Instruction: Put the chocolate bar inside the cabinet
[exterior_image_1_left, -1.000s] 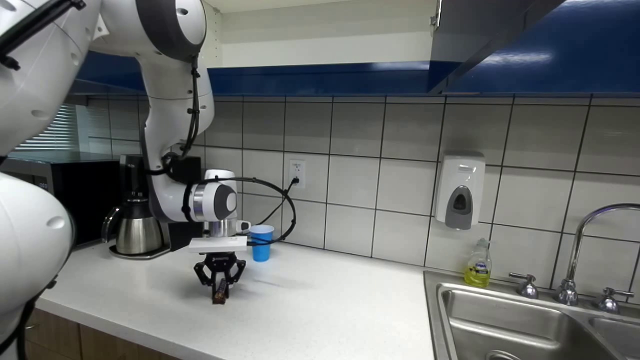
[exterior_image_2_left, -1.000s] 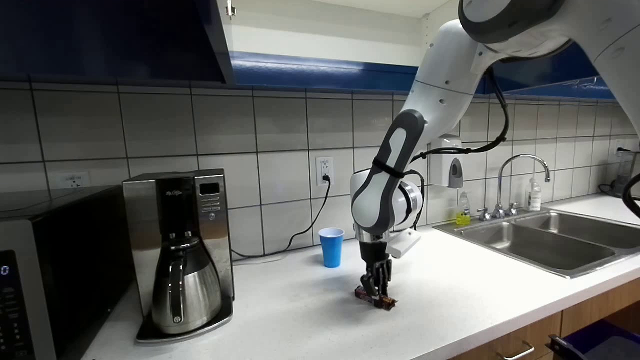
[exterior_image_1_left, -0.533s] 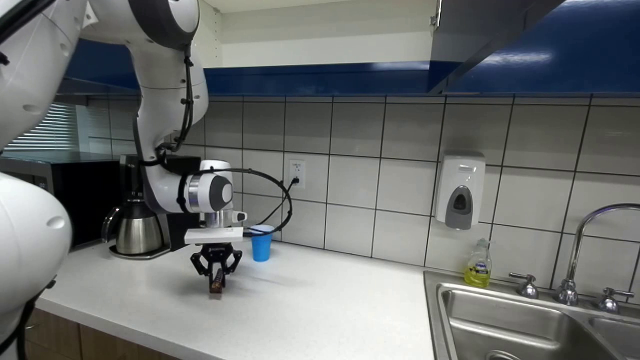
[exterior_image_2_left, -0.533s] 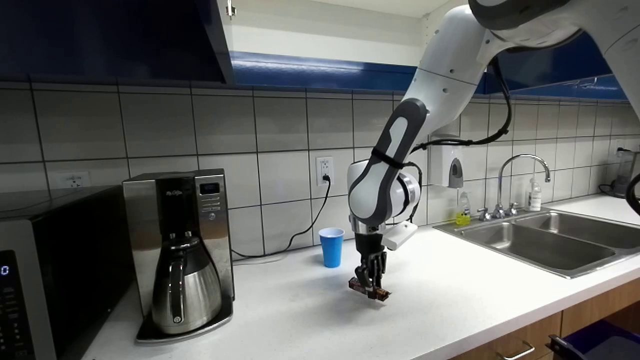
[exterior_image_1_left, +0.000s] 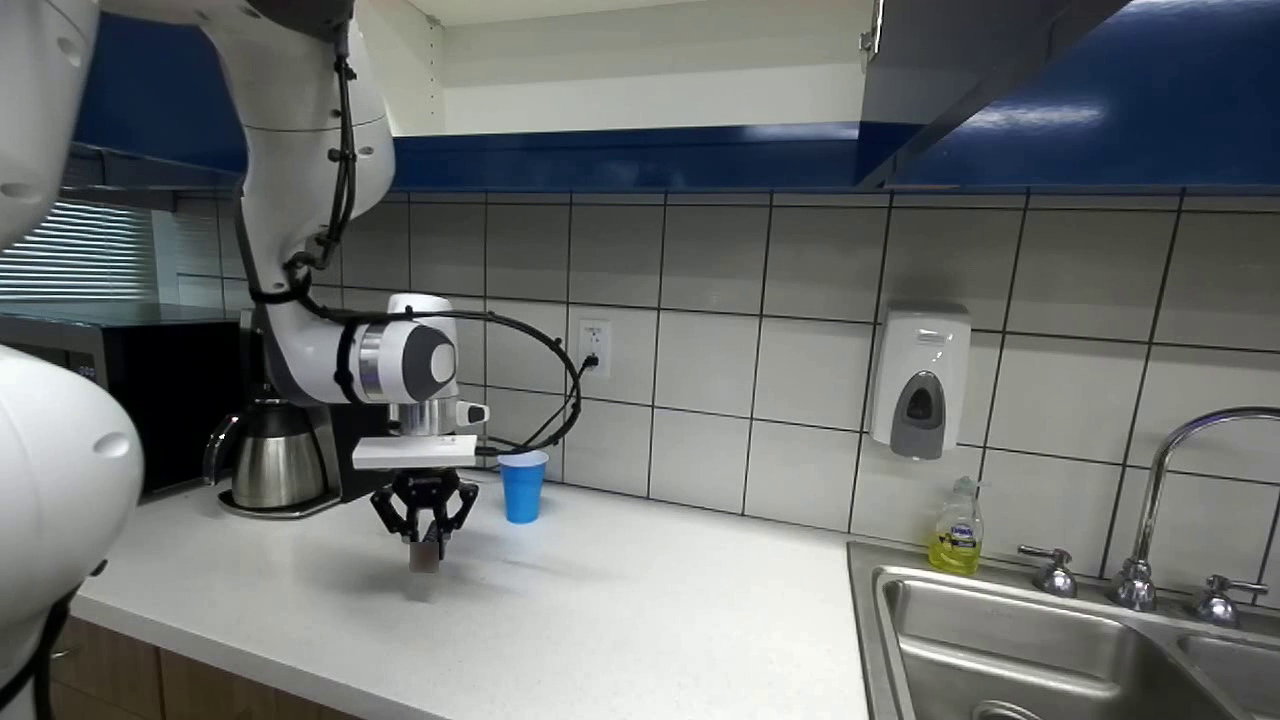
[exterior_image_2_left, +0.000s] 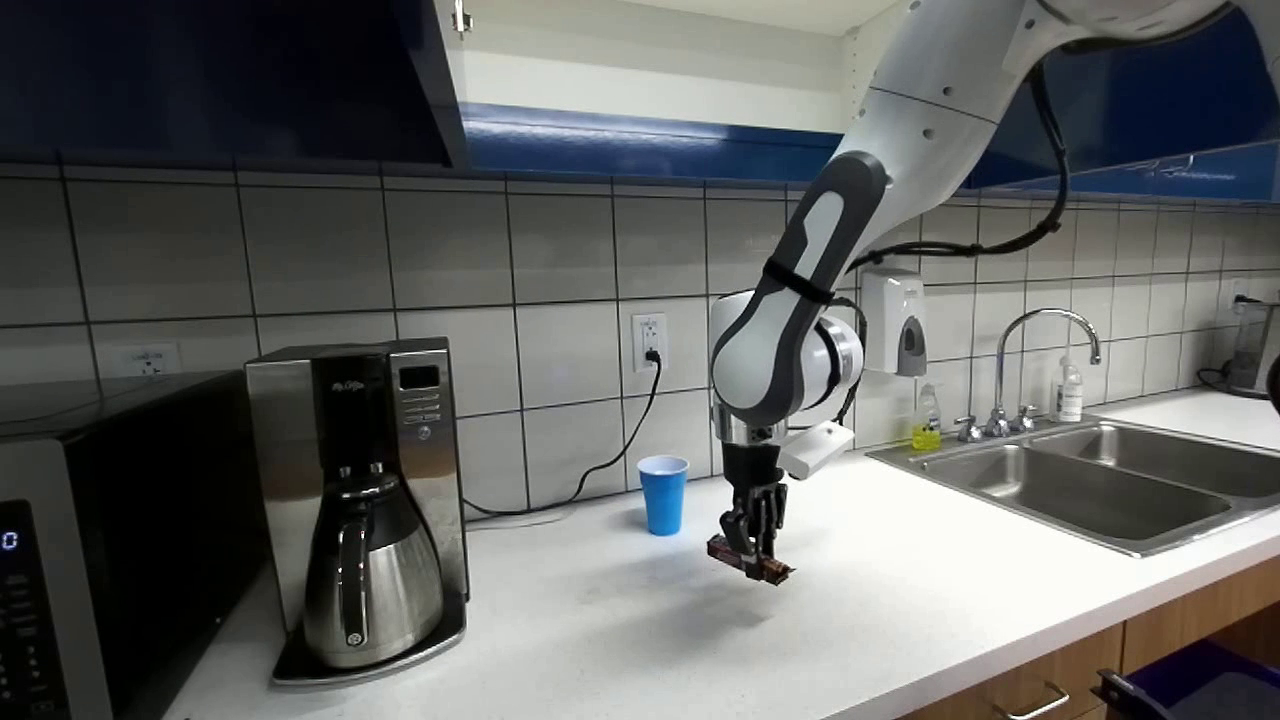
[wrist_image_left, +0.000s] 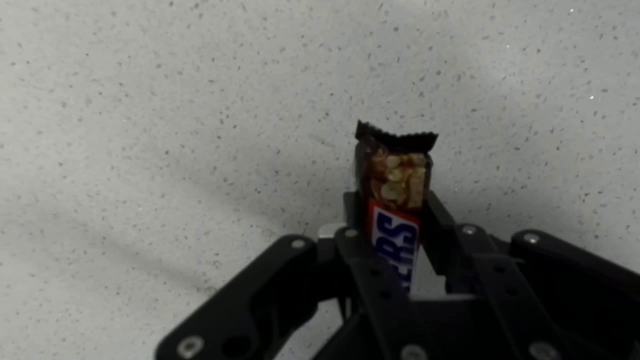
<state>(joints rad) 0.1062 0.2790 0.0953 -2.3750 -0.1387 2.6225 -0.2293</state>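
Note:
The chocolate bar (exterior_image_1_left: 424, 558) is a small dark wrapped bar, also seen in an exterior view (exterior_image_2_left: 727, 551). In the wrist view the bar (wrist_image_left: 397, 182) shows its printed wrapper and crimped end. My gripper (exterior_image_1_left: 428, 538) points down with its fingers shut on the bar's sides; it also shows in an exterior view (exterior_image_2_left: 755, 553). The bar hangs a little above the white counter, its shadow below. The cabinet (exterior_image_1_left: 630, 160) is on the wall above, with a blue lower edge (exterior_image_2_left: 650, 140) and open white interior. My gripper is well below it.
A blue cup (exterior_image_2_left: 663, 497) stands on the counter near the wall, behind the gripper. A coffee maker (exterior_image_2_left: 355, 510) and a microwave (exterior_image_2_left: 130, 520) stand to one side. A sink (exterior_image_1_left: 1010, 640) is on the other. An open cabinet door (exterior_image_1_left: 960, 80) juts out.
My gripper has risen with the chocolate bar in it. The bar was at the counter's surface a second ago and is now clear of it. The cup has not moved.

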